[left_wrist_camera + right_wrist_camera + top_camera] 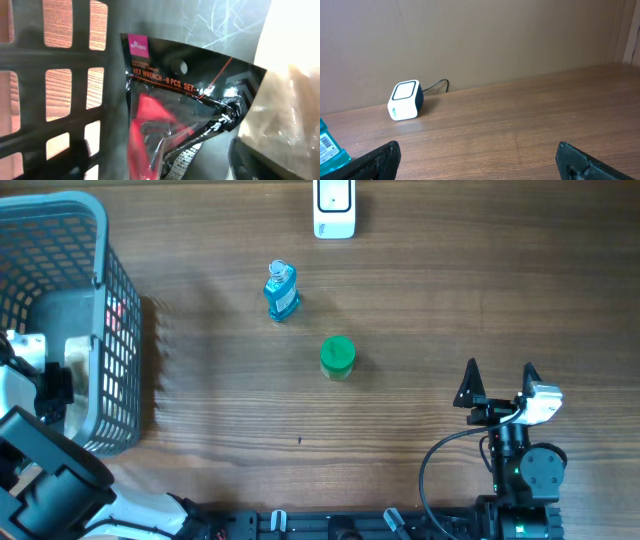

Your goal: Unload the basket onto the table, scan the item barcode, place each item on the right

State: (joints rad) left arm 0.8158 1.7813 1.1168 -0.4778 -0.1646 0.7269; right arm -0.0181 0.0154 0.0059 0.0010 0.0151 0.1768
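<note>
Glossy plastic hex wrench packet (pixel 190 115), in the basket (pixel 120 310) at the desk's left edge, likely wants a firm header pinch; left gripper (pixel 52 380) hold unclear, right gripper (pixel 497 385) spread empty.

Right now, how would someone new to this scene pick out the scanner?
Start at the far edge of the wooden table, at the top of the overhead view. The scanner sits there, beyond the blue bottle and green-lidded jar. Unlike them, it is a white, corded box.
</note>
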